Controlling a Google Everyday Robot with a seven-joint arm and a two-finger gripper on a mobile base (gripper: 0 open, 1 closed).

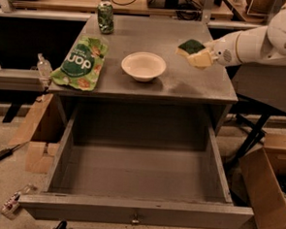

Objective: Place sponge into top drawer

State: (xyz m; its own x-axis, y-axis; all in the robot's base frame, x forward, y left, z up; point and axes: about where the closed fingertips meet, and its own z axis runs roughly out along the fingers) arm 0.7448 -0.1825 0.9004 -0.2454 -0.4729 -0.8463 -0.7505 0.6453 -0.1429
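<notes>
Nearest to us, the top drawer [103,210] stands pulled fully out, a wide, shallow grey box whose flat front panel carries a small knob [135,217] at its centre. We look down on its smooth floor and straight side walls. An open cardboard box [267,187] sits on the speckled floor just to its right.

Behind the drawer, the grey table [193,88] shows a matt, slightly scuffed top. A round white bowl [143,66] with a smooth rim rests near the middle. A crinkled, glossy green snack bag [81,61] lies flat at the left edge.

Over the table's right side, the gripper [201,57] reaches in from the right on a rounded white arm [264,43]. Its pale fingers are clamped on the sponge [192,47], which we see tilted and raised above the surface. The sponge's dark green scrub face is turned up, with pale yellow foam beneath. It hangs well apart from the drawer and to the right of the bowl.

At the far left corner stands a green metal can [105,17], upright.
</notes>
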